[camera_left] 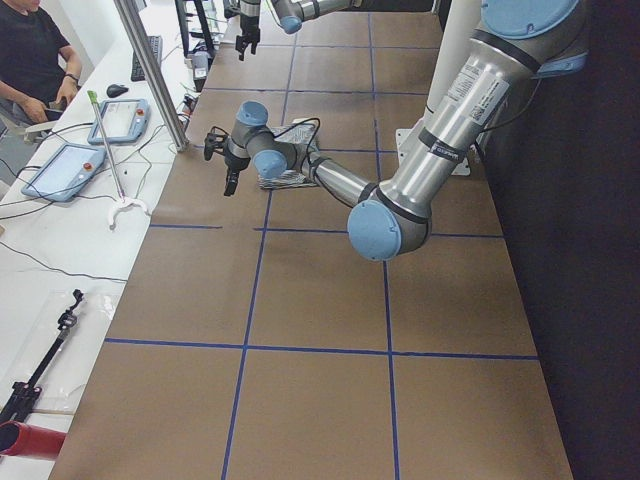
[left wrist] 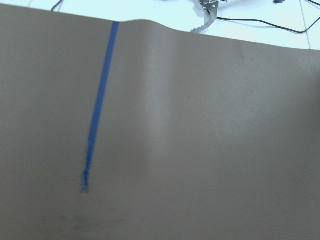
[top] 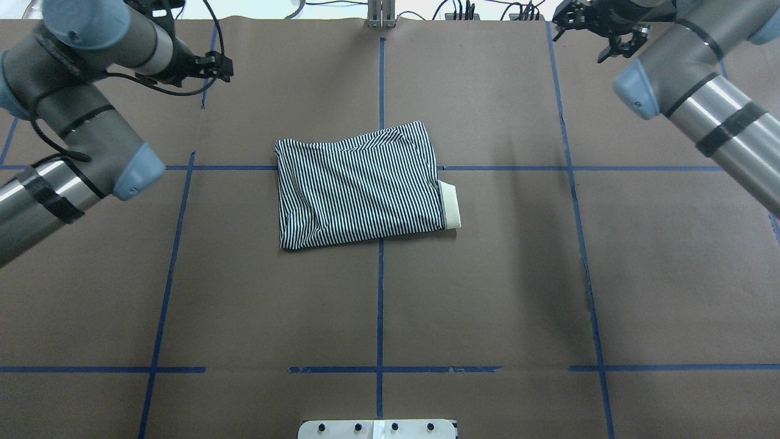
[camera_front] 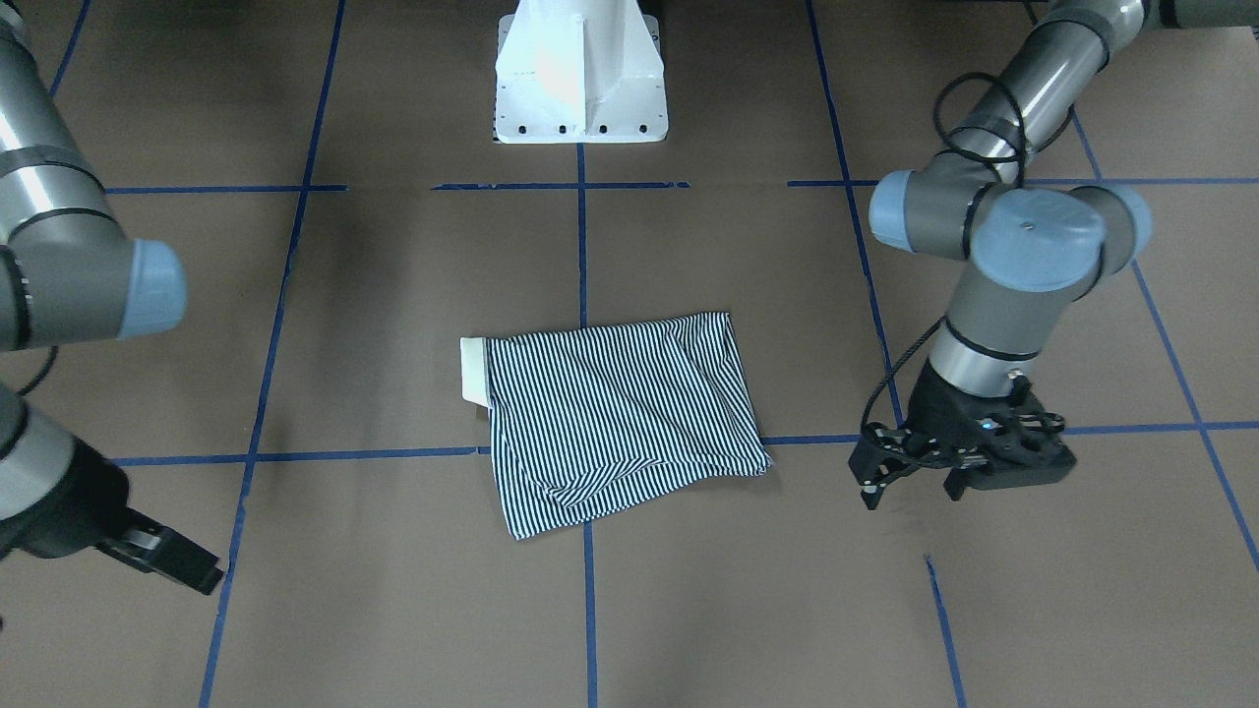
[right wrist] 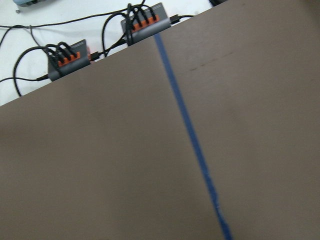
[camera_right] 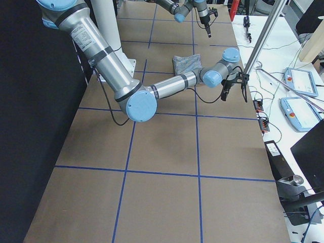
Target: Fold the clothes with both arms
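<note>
The striped polo shirt (camera_front: 620, 413) lies folded into a rough rectangle in the middle of the table, also seen in the overhead view (top: 359, 186). Its cream collar (top: 450, 204) sticks out at the edge toward my right arm. My left gripper (camera_front: 915, 487) hangs open and empty above the table, well clear of the shirt's other side; it also shows in the overhead view (top: 219, 64). My right gripper (top: 582, 33) looks open and empty near the table's far edge, far from the shirt. Only part of it shows in the front-facing view (camera_front: 177, 560). Both wrist views show mostly brown paper and blue tape.
The white pedestal base (camera_front: 580, 79) stands at the robot's side of the table. Blue tape lines (top: 380, 286) grid the brown surface. Cable hubs (right wrist: 142, 25) sit past the far edge. A side bench with tablets (camera_left: 60, 170) and a seated person (camera_left: 30, 60) lies beyond.
</note>
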Controlling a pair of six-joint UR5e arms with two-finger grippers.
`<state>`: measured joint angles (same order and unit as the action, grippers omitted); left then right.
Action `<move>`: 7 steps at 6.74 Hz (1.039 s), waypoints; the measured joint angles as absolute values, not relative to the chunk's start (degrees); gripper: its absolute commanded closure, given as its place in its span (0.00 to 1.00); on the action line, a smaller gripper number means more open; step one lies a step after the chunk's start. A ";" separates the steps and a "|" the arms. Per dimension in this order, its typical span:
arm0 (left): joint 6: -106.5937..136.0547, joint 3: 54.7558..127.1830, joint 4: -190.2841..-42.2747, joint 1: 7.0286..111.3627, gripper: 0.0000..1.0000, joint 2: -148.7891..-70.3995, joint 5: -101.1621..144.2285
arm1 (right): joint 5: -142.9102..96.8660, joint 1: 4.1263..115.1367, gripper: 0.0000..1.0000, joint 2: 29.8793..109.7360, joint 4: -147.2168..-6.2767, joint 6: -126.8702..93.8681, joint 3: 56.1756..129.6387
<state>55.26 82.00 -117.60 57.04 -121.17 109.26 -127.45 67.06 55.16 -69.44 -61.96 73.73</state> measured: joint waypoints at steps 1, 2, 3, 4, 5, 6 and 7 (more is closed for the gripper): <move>46.95 84.87 -116.68 62.19 0.00 -117.22 112.92 | -130.21 71.50 0.00 60.85 -70.14 -51.24 76.43; 36.55 88.11 -114.16 67.55 0.00 -112.94 115.74 | -131.91 75.73 0.00 67.39 -72.20 -38.60 79.73; 24.72 91.41 -109.64 72.85 0.00 -109.15 117.57 | -132.59 80.01 0.00 74.28 -75.76 -24.68 83.28; 13.77 94.04 -105.41 77.51 0.00 -105.64 119.01 | -132.82 84.18 0.00 80.19 -80.64 -11.82 86.84; 4.16 95.30 -103.17 81.56 0.00 -102.17 121.38 | -132.90 87.69 0.00 84.68 -87.41 -1.53 91.23; -4.06 95.58 -102.25 85.14 0.00 -99.18 124.41 | -132.87 90.67 0.00 88.10 -95.24 6.63 96.06; -10.73 95.64 -101.89 88.06 0.00 -96.50 126.99 | -132.84 93.15 0.00 90.64 -102.06 12.32 100.26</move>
<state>-10.73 95.64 -101.89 88.06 -96.50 126.99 -132.84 93.15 90.64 -102.06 12.32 100.26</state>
